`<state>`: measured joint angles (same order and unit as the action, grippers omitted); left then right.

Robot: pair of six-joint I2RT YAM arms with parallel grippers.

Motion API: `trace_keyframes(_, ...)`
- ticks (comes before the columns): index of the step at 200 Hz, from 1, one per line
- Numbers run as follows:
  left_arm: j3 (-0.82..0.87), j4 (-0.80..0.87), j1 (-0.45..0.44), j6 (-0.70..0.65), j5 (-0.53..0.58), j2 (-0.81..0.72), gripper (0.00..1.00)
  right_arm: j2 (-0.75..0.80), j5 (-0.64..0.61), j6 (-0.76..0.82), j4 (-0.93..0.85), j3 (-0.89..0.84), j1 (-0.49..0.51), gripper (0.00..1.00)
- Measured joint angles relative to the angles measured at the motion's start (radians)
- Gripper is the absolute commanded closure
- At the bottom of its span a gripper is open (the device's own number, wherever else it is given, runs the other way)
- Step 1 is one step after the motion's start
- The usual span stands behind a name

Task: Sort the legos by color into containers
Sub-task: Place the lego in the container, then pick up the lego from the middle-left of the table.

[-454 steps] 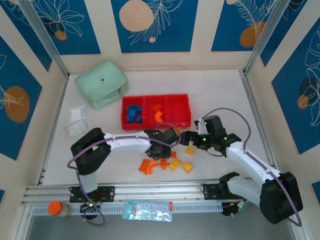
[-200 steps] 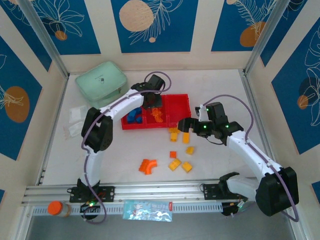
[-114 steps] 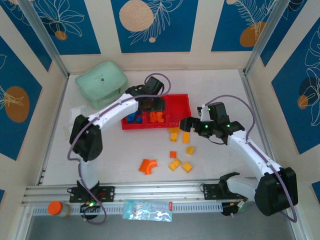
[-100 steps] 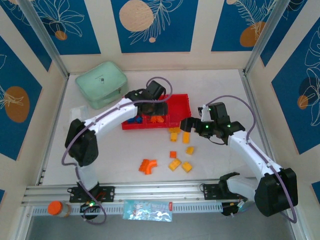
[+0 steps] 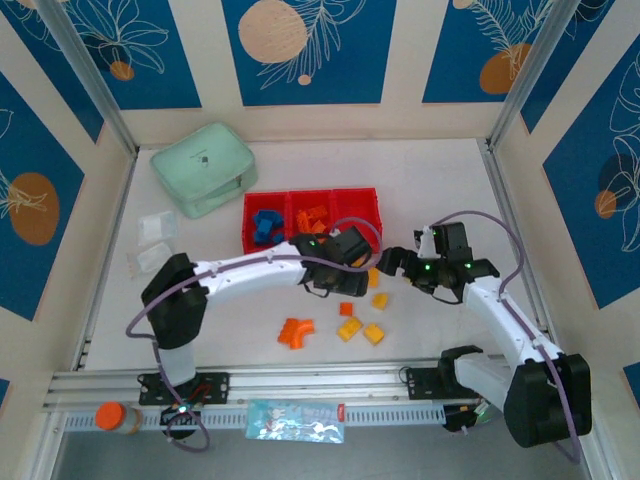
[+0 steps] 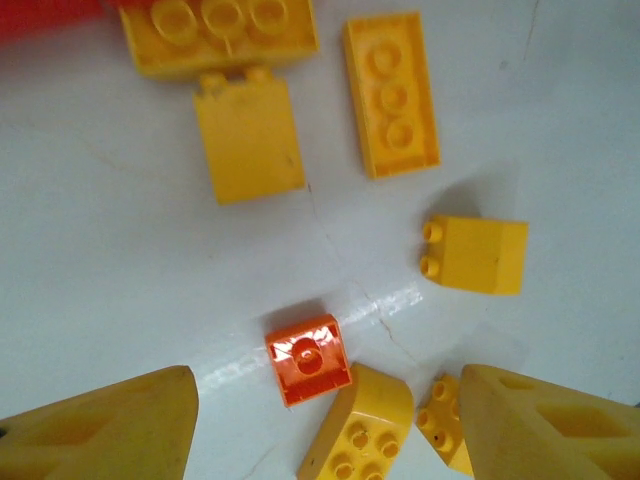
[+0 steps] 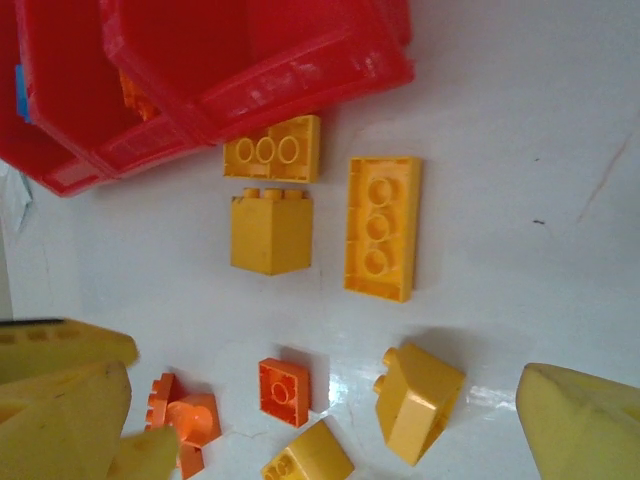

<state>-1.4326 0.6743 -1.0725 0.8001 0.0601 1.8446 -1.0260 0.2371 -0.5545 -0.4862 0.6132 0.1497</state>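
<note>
Several legos lie loose on the table [image 5: 440,180] nearest the arm bases: an orange elbow piece [image 5: 295,331] on the left and a pair of yellow blocks [image 5: 349,328] right of it. Just beyond them, the left gripper [image 6: 325,425] hangs with its jaws apart and empty over a small orange block [image 6: 308,358], which seems to touch a yellow sloped block [image 6: 357,428]. Closing there could pinch both, or knock the yellow one aside, and so carry a wrong colour to the tray. The right gripper [image 7: 330,420], spread wide and holding nothing, hovers close by on the right over the same cluster, so two arms reaching in could clash. Farther off, a flat yellow block [image 7: 272,148] lies against the near wall of the red tray [image 7: 300,75], which leaves a finger little room. Blue pieces [image 5: 265,225] sit in the left compartment and orange pieces [image 5: 315,215] in the middle one; the right one looks bare.
</note>
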Motion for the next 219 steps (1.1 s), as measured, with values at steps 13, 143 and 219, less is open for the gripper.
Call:
trace_keyframes(13,-0.001,0.0,-0.018,0.013,-0.001,0.043,0.29,0.007,0.002,0.0,0.0,-0.011,-0.015,0.01)
trace_keyframes(143,-0.05,0.025,-0.05,0.078,0.019,0.205,0.41,0.034,0.06,-0.003,0.029,-0.04,-0.069,0.01)
trace_keyframes(219,-0.044,0.026,-0.05,0.094,0.031,0.205,0.6,0.014,0.074,-0.004,0.052,-0.055,-0.07,0.01)
